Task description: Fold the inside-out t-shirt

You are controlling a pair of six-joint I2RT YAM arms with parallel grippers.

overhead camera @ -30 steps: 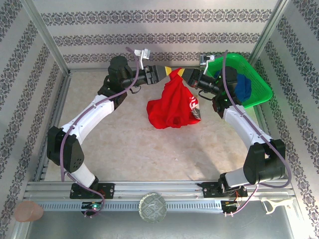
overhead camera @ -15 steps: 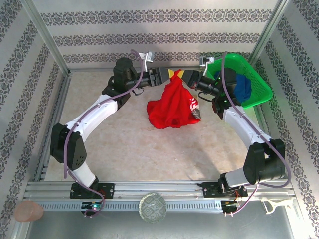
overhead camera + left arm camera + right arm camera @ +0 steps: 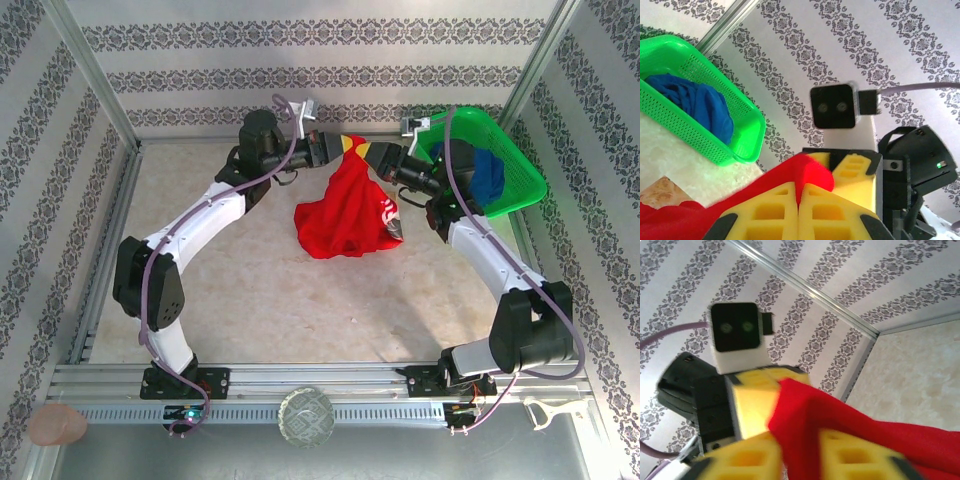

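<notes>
Top external view: the red t-shirt (image 3: pixel 348 215) is hung in a bunch from one raised corner, at about 12 o'clock from the centre of the worktop (image 3: pixel 260 280). Its lower folds are piled on the worktop directly below that corner. A patch of white print is seen on the cloth at its 3 o'clock edge.

The raised corner is met by both arms. The left fingers (image 3: pixel 343 146) are brought in from 9 o'clock and the right fingers (image 3: pixel 368 152) from 3 o'clock, tip to tip.

A green basket (image 3: pixel 522 190) is set at 2 o'clock on the worktop, tilted against the corner post. A dark blue garment (image 3: pixel 488 172) is held inside it, well apart from the t-shirt.

Left wrist view: the left fingers (image 3: pixel 798 200) are pressed together with no gap, and the red cloth (image 3: pixel 740 210) is pinched at their tips. The cloth is draped away toward 8 o'clock. The right arm's fingers and its camera block are faced head on, just beyond the pinch. The basket (image 3: pixel 747 140) and the blue garment (image 3: pixel 700 105) are seen at 10 o'clock.

Right wrist view, blurred: the right fingers are held apart, and the red cloth (image 3: pixel 865 427) is laid in the gap between them. The cloth is trailed off toward 4 o'clock.
</notes>
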